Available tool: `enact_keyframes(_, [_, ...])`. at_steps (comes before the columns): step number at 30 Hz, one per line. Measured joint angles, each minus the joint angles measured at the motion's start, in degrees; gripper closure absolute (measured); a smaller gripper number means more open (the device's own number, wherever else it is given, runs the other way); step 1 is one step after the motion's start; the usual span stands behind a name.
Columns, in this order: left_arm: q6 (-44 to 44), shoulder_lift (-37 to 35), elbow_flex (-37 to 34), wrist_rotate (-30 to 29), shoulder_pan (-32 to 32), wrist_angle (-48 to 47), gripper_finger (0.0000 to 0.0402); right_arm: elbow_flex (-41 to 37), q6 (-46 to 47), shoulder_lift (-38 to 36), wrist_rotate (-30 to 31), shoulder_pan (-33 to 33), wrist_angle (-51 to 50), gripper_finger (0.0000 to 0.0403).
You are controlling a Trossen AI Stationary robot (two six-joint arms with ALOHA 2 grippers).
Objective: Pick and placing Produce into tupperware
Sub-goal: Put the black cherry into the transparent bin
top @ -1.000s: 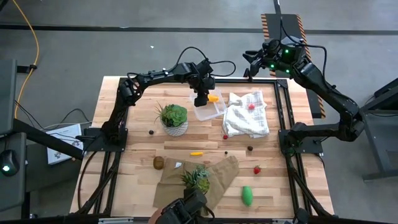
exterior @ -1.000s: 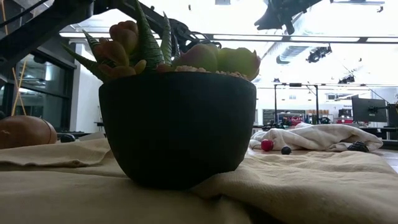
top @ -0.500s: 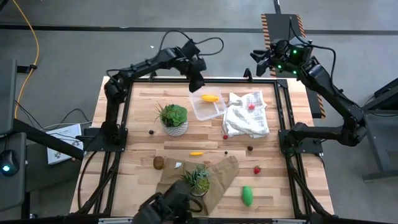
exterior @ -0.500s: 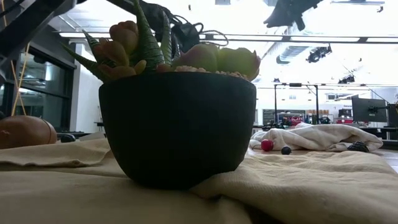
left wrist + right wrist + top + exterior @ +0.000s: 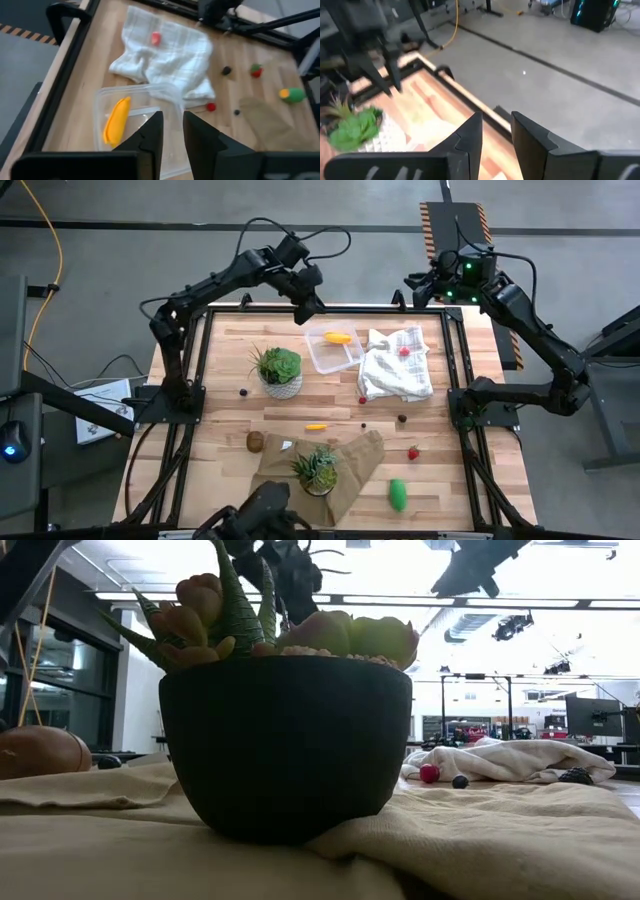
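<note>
The clear tupperware (image 5: 335, 350) stands on the table's far middle with a yellow oblong piece (image 5: 338, 337) lying in it; the left wrist view shows both, tupperware (image 5: 150, 107) and piece (image 5: 117, 120). My left gripper (image 5: 311, 309) hovers above the table's far edge, just left of the tupperware, its fingers (image 5: 152, 132) a narrow gap apart and empty. My right gripper (image 5: 413, 286) waits high beyond the far right corner, open and empty (image 5: 496, 135). A red berry (image 5: 404, 351) lies on the white cloth (image 5: 397, 365).
Loose on the wood: a yellow piece (image 5: 316, 426), a brown ball (image 5: 255, 442), red berries (image 5: 413, 452) (image 5: 362, 400), a green piece (image 5: 398, 494), tiny dark ones (image 5: 402, 419). A plant in a white pot (image 5: 279, 372) and one (image 5: 318, 470) on a beige cloth stand nearer.
My left gripper has risen from just over the tupperware and drawn back toward the table's far-left, tipping less steeply down. The yellow piece stays lying in the tupperware. My right gripper has shifted slightly.
</note>
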Motion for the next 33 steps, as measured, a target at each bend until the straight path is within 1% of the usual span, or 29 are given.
enact_keyframes(5, [-0.21, -2.81, 0.00, 1.25, -0.04, -2.29, 0.0369, -0.01, -1.06, -0.17, -1.02, 0.01, -2.52, 0.0308])
enact_keyframes(9, [-0.69, -3.92, 0.00, 1.56, -0.04, -3.08, 0.0382, -1.05, -1.44, -1.36, -1.12, 0.01, -1.02, 0.0308])
enact_keyframes(12, [-1.04, -4.87, 0.00, 2.84, 0.00, -3.91, 0.0390, -6.44, 1.64, -4.43, -1.64, 0.03, 2.67, 0.0308])
enact_keyframes(17, [-1.14, -6.90, 0.00, 4.34, -0.04, -6.46, 0.0401, -16.96, 9.51, -11.37, -1.66, 0.03, 9.65, 0.0308])
enact_keyframes(20, [-1.45, -8.97, 0.00, 4.55, -0.04, -7.77, 0.0400, -20.51, 13.92, -14.78, -1.69, 0.03, 11.59, 0.0308])
enact_keyframes(23, [-1.32, -11.16, 0.00, 3.55, -0.04, -8.98, 0.0401, -22.02, 16.44, -16.93, -1.67, 0.29, 11.41, 0.0308])
enact_keyframes(28, [0.05, -14.89, 0.00, 2.97, -0.04, -12.99, 0.0401, -22.36, 18.96, -17.90, -0.45, 3.77, 11.46, 0.0308])
enact_keyframes(33, [0.07, -18.60, 0.00, 3.80, -1.11, -15.65, 0.0401, -22.39, 23.45, -17.67, 4.43, 10.53, 10.45, 0.0308])
